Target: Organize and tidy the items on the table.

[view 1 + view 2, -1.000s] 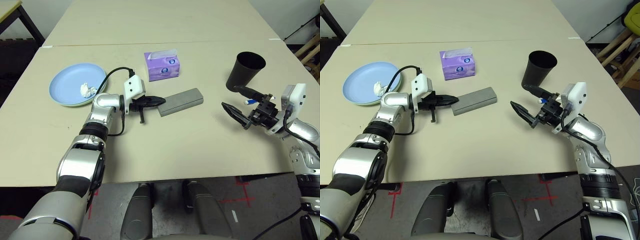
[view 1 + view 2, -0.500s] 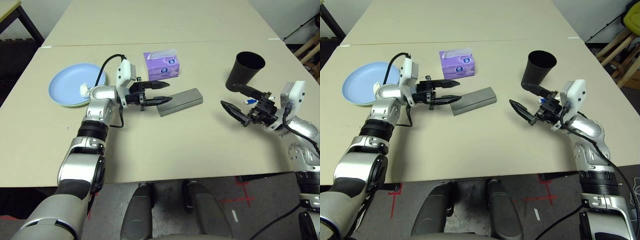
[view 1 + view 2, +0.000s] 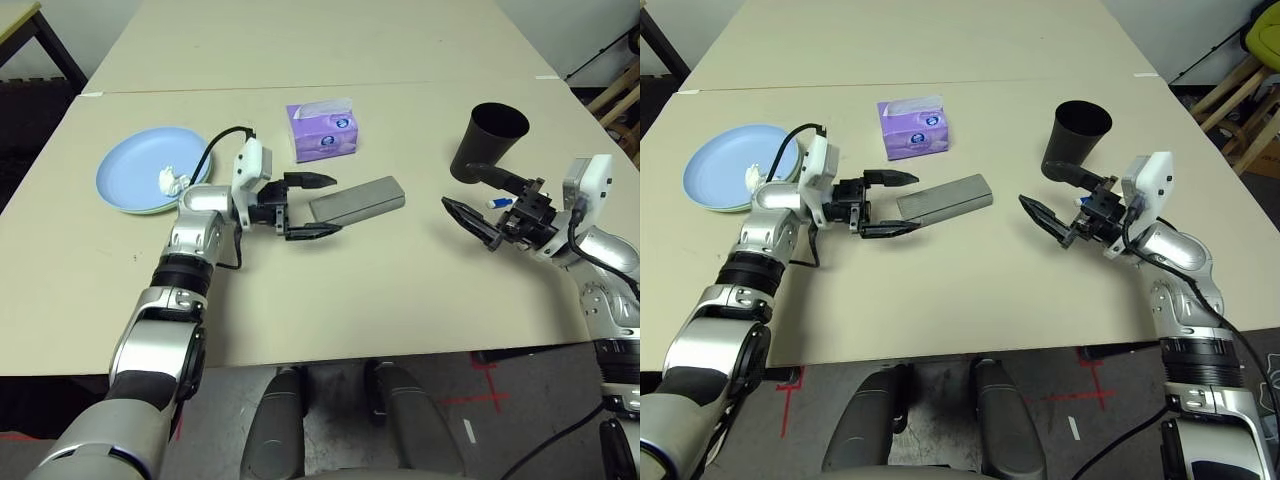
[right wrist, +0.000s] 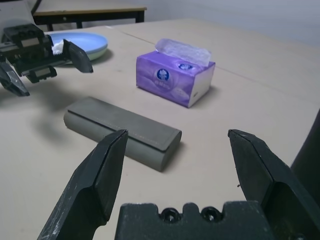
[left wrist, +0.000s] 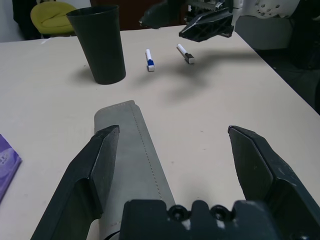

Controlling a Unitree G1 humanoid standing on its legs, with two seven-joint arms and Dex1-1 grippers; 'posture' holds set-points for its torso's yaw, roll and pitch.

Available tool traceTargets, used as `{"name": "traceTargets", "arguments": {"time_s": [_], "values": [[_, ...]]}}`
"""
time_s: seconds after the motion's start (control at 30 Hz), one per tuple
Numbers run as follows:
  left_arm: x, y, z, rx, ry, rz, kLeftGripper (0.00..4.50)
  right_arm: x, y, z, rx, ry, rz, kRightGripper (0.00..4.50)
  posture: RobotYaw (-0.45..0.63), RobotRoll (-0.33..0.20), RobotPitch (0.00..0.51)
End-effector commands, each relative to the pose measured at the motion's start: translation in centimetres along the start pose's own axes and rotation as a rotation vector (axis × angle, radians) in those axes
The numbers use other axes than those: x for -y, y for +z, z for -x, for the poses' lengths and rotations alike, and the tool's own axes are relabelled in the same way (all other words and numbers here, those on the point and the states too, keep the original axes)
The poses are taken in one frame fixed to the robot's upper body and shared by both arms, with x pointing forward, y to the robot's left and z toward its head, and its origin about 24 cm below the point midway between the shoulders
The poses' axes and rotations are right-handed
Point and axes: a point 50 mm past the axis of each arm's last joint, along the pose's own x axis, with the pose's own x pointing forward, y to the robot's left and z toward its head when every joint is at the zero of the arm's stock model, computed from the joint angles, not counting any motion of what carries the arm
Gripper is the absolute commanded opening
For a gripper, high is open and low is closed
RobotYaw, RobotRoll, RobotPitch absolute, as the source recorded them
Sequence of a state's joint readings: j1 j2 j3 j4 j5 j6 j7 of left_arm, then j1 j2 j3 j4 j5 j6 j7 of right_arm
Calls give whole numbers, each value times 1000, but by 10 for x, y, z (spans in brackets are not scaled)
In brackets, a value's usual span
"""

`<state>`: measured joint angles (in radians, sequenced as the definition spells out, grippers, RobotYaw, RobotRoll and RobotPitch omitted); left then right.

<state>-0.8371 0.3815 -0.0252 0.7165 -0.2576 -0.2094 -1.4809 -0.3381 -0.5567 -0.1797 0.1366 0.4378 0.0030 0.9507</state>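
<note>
The left gripper (image 3: pixel 308 206) hovers with its black fingers spread wide, just beside the near end of the grey oblong glasses case (image 3: pixel 357 201), which lies flat on the light beige table (image 3: pixel 400 290) below the purple tissue box (image 3: pixel 322 131). The right gripper (image 3: pixel 480 198) hangs spread near the black tapered cup (image 3: pixel 487 142).
</note>
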Motion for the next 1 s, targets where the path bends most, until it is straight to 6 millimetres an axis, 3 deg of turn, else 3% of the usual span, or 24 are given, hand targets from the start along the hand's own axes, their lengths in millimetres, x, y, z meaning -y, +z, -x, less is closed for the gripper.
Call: {"name": "traceTargets", "arguments": {"time_s": [0.03,0.2,0.37,0.53,0.77,1.0], "values": [[3,-3,-7,-14,-29,-8,4427,12,4,11,-107,-24,20,4500,-15,0,182],[3,-3,-10,-1,-27,-16,4427,35,14,22,-272,-38,78,4500,-10,0,175],[5,-3,-10,0,-28,-28,4427,43,14,29,-495,27,193,4500,2,0,173],[5,-3,-8,-1,-22,-30,4427,48,20,32,-714,194,318,4500,-3,0,179],[7,-3,-8,0,-20,-31,4427,61,36,16,-980,528,484,4500,15,0,197],[7,-2,-4,-7,-19,-31,4427,73,37,15,-1174,696,561,4500,33,0,213]]}}
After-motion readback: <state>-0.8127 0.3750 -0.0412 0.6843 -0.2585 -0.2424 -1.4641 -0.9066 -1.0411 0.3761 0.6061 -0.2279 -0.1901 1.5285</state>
